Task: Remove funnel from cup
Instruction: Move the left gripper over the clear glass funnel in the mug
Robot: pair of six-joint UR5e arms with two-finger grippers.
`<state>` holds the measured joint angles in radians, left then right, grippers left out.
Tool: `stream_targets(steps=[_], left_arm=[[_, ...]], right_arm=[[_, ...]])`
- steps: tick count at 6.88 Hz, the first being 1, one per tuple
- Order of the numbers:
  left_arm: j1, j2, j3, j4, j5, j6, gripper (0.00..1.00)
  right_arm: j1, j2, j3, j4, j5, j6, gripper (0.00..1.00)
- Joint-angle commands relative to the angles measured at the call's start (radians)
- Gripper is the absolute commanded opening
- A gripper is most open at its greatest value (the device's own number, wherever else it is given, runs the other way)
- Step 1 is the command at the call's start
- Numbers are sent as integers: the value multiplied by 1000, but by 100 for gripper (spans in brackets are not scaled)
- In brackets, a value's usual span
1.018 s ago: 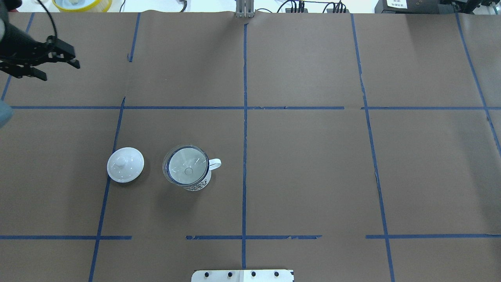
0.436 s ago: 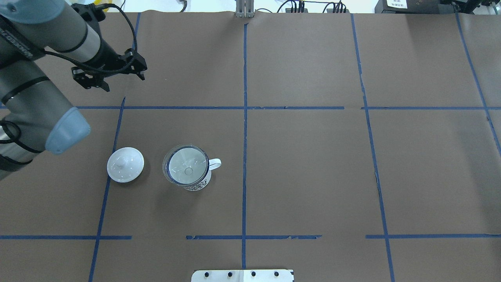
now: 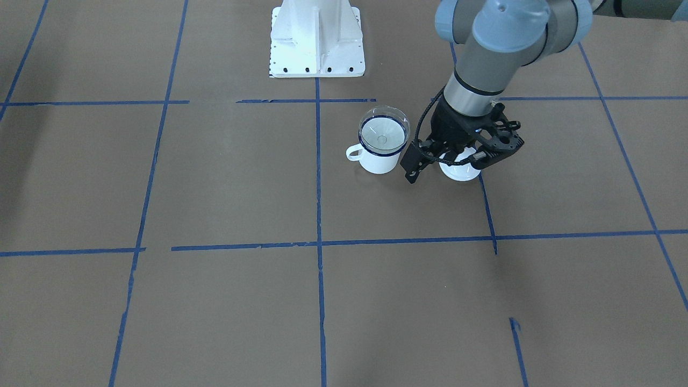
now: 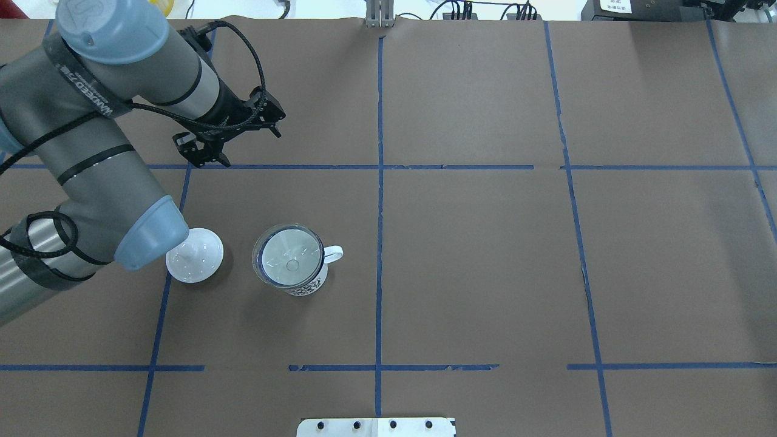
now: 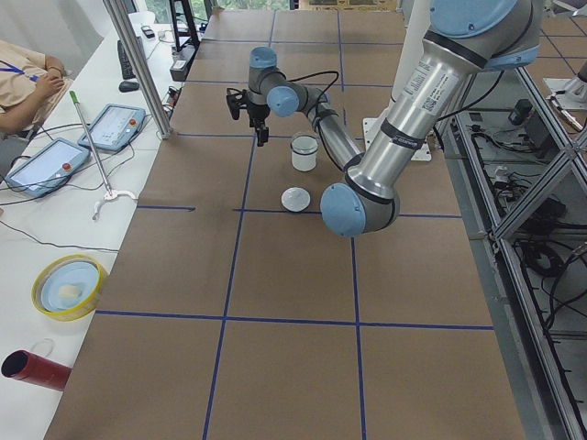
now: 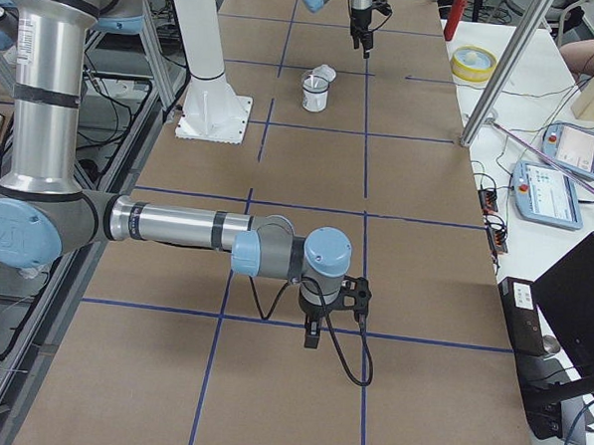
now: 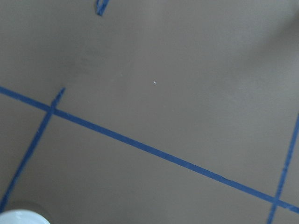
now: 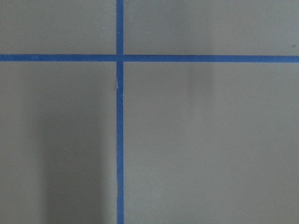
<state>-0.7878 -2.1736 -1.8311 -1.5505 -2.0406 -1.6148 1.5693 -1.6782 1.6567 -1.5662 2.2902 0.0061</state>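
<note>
overhead exterior shows the clear funnel point(image 4: 288, 258) seated in the white enamel mug point(image 4: 306, 289) on the counter point(image 4: 485, 273), with a knobbed lid point(image 4: 195, 260) just beside it. the left end effector point(image 4: 252, 149) hangs spread wide and empty, well apart from both. i cannot tell the right end effector's point(image 6: 312, 339) state. likely risks: pinching the mug's rim along with the funnel and tipping the mug, or clipping the lid.

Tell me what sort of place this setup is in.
Probably a robotics lab: a brown-papered table gridded with blue tape, a robot arm over it, and teach pendants on a side desk.
</note>
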Motion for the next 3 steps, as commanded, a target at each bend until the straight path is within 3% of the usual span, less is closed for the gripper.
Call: stream_targets(steps=[1, 3], left_arm=[[42, -50, 7, 82, -10, -111, 100], [133, -84, 29, 206, -12, -180, 98]], right_arm=[[0, 0, 0, 0, 0, 0, 100], [0, 0, 0, 0, 0, 0, 100]])
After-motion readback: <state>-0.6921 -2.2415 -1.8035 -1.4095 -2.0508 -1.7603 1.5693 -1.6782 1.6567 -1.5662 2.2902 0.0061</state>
